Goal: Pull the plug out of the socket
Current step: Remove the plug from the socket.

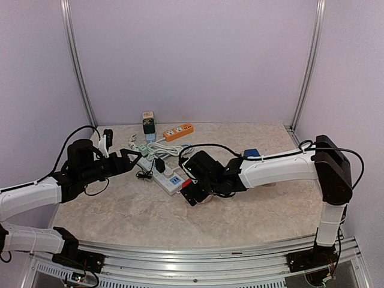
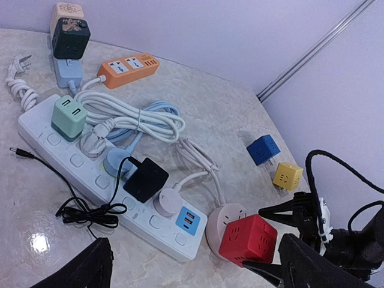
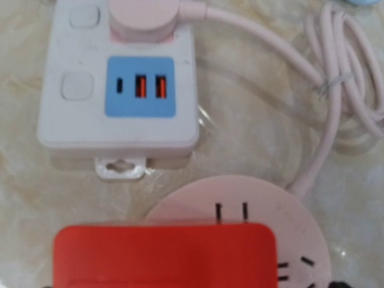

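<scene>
— Top external: how do my arms sit?
— I have the right arm (image 1: 276, 168) stretched in from the right, elbow bent, wrist tipped down; the right gripper (image 1: 188, 187) is spread wide, one finger on each side of the red plug (image 2: 247, 239); whether they touch it I can't tell.
— And the plug?
— It is seated on the pink round socket (image 2: 225, 217), just beside the near-right end of the white power strip (image 2: 42, 129).
— My left?
— The left arm (image 1: 36, 198) lies low from the left; the left gripper (image 1: 133, 159) is spread, hovering at the strip's far-left end.
</scene>
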Robot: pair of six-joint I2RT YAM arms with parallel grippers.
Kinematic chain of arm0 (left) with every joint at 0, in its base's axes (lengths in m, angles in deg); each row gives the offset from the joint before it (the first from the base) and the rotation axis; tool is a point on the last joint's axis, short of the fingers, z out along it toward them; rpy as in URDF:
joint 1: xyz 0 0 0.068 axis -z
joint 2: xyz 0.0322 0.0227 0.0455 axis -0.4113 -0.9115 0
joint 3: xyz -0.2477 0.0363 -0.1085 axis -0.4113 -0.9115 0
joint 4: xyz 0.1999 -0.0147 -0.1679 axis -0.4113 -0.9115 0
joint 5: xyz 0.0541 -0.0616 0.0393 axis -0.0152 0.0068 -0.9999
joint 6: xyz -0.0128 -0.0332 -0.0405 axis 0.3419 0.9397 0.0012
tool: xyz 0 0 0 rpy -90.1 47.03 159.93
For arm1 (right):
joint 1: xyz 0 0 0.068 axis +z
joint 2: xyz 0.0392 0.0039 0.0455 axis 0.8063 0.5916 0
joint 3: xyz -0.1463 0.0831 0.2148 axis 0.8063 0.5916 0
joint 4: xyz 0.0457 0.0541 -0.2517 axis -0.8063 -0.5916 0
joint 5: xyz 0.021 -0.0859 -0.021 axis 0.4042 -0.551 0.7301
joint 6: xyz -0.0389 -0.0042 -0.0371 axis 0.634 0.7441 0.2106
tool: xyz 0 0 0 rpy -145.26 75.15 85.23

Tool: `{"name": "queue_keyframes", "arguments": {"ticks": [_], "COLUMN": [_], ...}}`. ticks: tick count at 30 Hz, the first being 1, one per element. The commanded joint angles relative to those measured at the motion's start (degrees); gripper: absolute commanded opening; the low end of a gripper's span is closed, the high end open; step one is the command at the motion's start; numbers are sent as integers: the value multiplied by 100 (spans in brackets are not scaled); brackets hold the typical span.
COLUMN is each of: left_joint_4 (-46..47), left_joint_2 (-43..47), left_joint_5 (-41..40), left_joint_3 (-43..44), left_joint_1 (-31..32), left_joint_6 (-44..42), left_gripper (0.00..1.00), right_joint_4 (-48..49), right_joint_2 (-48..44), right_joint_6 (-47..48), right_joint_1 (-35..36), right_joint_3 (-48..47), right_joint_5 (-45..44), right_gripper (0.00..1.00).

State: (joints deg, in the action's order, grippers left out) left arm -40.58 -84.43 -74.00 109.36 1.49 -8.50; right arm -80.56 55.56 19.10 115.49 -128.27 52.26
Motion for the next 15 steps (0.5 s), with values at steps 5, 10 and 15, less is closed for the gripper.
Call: {"name": "queue_keyframes", "arguments": {"ticks": [5, 10, 15], "left_joint_4": [-73, 317, 430], "left_joint_2": [-389, -564, -796], "left_joint_5": [653, 952, 1078], "left_joint_3": [73, 22, 116], "left_joint_1": [-62, -3, 84], "left_joint_6": [19, 98, 297], "left_gripper": [94, 93, 90], "right_joint_4": [-34, 282, 920], "right_joint_2": [247, 63, -335], "right_joint_6": [-271, -394, -464], "right_joint_1": [50, -16, -76], "right_joint_3": [-150, 20, 440], "right_joint_5": [-34, 148, 312], "right_gripper": [66, 23, 0]}}
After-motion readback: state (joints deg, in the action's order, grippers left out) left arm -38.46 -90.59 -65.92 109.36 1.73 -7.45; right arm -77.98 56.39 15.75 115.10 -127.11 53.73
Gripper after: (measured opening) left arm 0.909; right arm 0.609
